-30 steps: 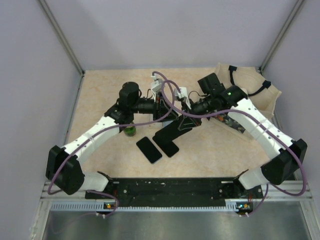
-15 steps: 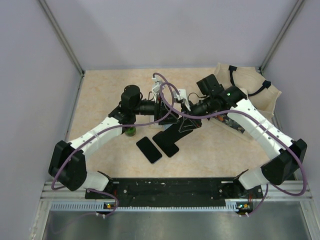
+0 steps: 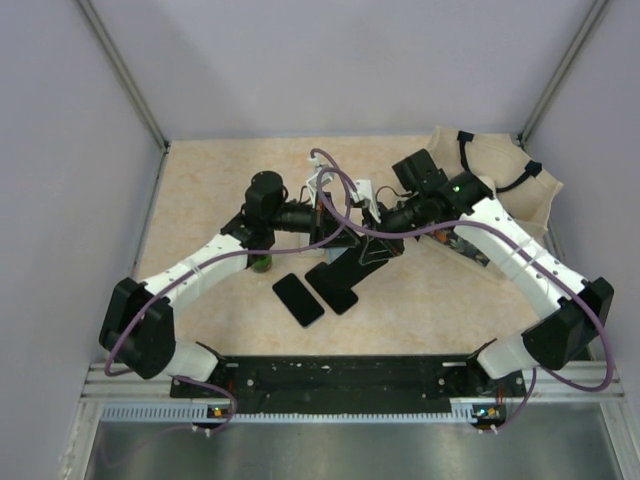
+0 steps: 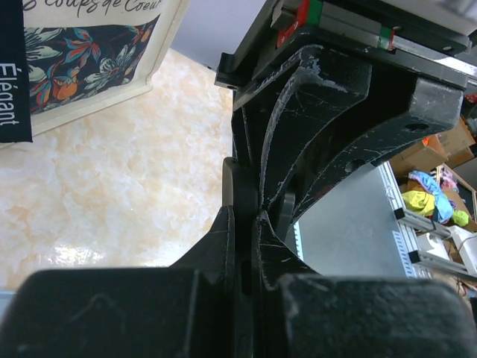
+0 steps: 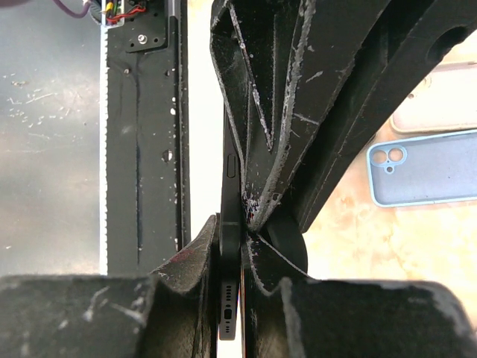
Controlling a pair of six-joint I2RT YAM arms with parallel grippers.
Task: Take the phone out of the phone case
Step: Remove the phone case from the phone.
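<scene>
A black phone in its black case hangs tilted above the table, held between both grippers. My left gripper is shut on a thin black edge of the case; its jaws stand pressed against both sides. My right gripper is shut on the phone, seen edge-on with its charging port and a side button. The two grippers' fingers nearly touch each other. The right gripper's fingers fill the left wrist view, and the left gripper's fingers fill the right wrist view.
Two flat black phone-shaped items lie on the table under the held phone. A green object sits under the left arm. A cream bag with floral print stands at the back right. A light blue case lies on the table.
The left arm has shifted a little to the right, toward the right gripper. The held phone and case moved slightly with it. The left gripper has just closed; the right stays shut.
</scene>
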